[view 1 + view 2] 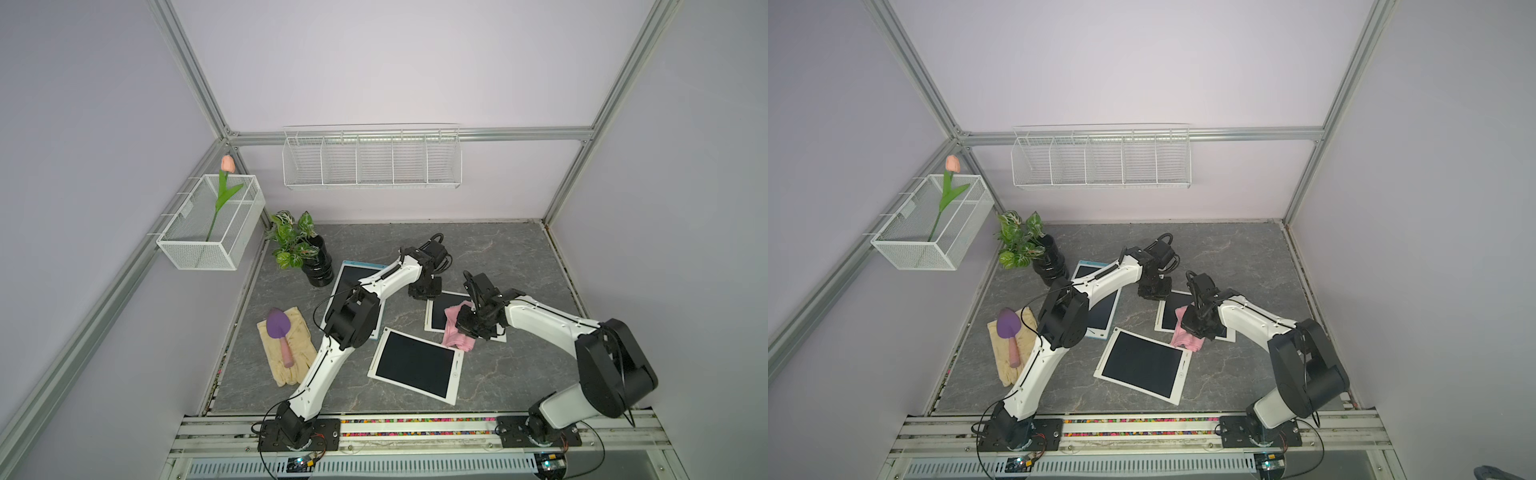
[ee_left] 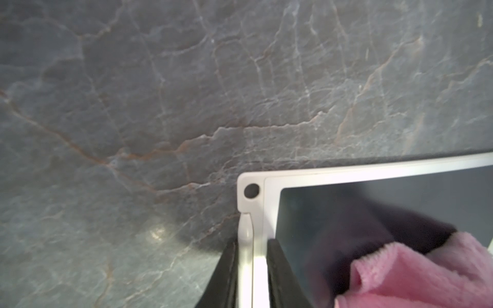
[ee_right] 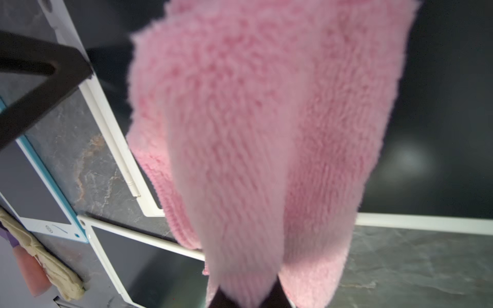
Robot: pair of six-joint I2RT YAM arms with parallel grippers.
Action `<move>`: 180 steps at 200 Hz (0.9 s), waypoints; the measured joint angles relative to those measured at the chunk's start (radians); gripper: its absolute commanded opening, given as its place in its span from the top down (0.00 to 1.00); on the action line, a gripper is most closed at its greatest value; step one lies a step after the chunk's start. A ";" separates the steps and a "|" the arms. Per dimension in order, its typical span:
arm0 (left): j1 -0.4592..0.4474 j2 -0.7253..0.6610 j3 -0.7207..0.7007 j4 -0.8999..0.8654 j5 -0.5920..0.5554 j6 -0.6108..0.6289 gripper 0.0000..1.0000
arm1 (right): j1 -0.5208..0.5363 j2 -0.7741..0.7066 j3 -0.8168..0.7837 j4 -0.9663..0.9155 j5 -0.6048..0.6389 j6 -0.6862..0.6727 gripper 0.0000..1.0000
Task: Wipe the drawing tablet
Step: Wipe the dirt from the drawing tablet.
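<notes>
A white-framed drawing tablet (image 1: 438,316) (image 1: 1170,316) with a dark screen lies flat right of centre on the marble top. My left gripper (image 1: 424,291) (image 1: 1154,291) is at its far left corner. In the left wrist view this gripper (image 2: 252,245) is part open around the tablet's white frame edge (image 2: 373,164). My right gripper (image 1: 467,326) (image 1: 1196,326) is shut on a fluffy pink cloth (image 1: 455,334) (image 1: 1185,338). The cloth (image 3: 266,133) hangs from the jaws onto the dark screen (image 3: 440,106) and over the tablet's near left edge. It also shows in the left wrist view (image 2: 400,272).
A second white tablet (image 1: 417,365) lies just in front. A blue-framed tablet (image 1: 345,282) lies partly under the left arm. A potted plant (image 1: 316,266) stands at the back left. A purple trowel (image 1: 276,326) rests on cream gloves (image 1: 297,353). Wire baskets (image 1: 370,160) hang on the walls.
</notes>
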 measured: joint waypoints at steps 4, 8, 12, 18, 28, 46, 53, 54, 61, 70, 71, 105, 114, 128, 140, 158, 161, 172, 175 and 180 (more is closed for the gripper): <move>0.000 0.000 0.000 0.000 0.000 0.000 0.78 | 0.008 0.021 0.020 0.000 -0.001 -0.001 0.93; 0.000 0.000 0.000 0.000 0.000 0.000 0.78 | 0.016 0.041 0.040 -0.001 -0.001 -0.001 0.93; 0.000 0.000 0.000 0.000 0.000 0.000 0.78 | 0.026 0.063 0.063 -0.001 -0.004 -0.003 0.93; 0.000 0.000 -0.001 0.001 0.000 0.000 0.78 | 0.042 0.097 0.101 0.002 -0.006 -0.005 0.93; 0.000 0.000 -0.004 0.004 0.000 0.000 0.78 | 0.067 0.148 0.164 0.012 -0.011 -0.005 0.93; 0.001 -0.001 -0.007 0.007 0.004 0.000 0.78 | 0.101 0.207 0.235 0.049 -0.030 -0.002 0.93; 0.002 -0.002 -0.010 0.008 0.007 0.000 0.78 | 0.103 0.212 0.240 0.053 -0.031 0.004 0.93; 0.002 -0.002 -0.010 0.008 0.007 0.000 0.78 | 0.103 0.212 0.240 0.054 -0.031 0.004 0.93; 0.006 -0.003 -0.012 0.009 0.010 0.000 0.78 | 0.098 0.212 0.238 0.055 -0.037 0.004 0.93; 0.007 -0.003 -0.013 0.012 0.011 0.000 0.78 | 0.088 0.211 0.229 0.059 -0.041 0.003 0.93; 0.007 -0.003 -0.013 0.012 0.011 0.000 0.78 | 0.086 0.210 0.227 0.060 -0.040 0.003 0.93; 0.009 -0.003 -0.013 0.015 0.011 0.000 0.78 | -0.033 0.143 0.093 0.070 -0.051 -0.020 0.93; 0.009 -0.003 -0.014 0.016 0.011 0.000 0.78 | -0.069 0.114 0.066 0.067 -0.049 -0.031 0.93; 0.010 -0.003 -0.015 0.017 0.013 0.001 0.78 | -0.115 0.078 0.034 0.056 -0.039 -0.046 0.93; 0.010 -0.004 -0.017 0.019 0.015 0.000 0.78 | -0.128 0.070 0.026 0.049 -0.035 -0.051 0.93; 0.011 -0.005 -0.017 0.019 0.015 0.001 0.78 | -0.098 0.092 0.051 0.046 -0.031 -0.053 0.93; 0.011 -0.005 -0.017 0.019 0.015 0.001 0.78 | -0.090 0.101 0.062 0.042 -0.028 -0.053 0.93; 0.011 -0.004 -0.017 0.019 0.015 0.003 0.78 | -0.054 0.145 0.114 0.041 -0.029 -0.052 0.93; 0.011 -0.005 -0.017 0.019 0.015 0.003 0.78 | -0.043 0.161 0.132 0.040 -0.029 -0.052 0.93; 0.011 -0.005 -0.017 0.019 0.016 0.003 0.78 | -0.027 0.187 0.163 0.042 -0.032 -0.051 0.93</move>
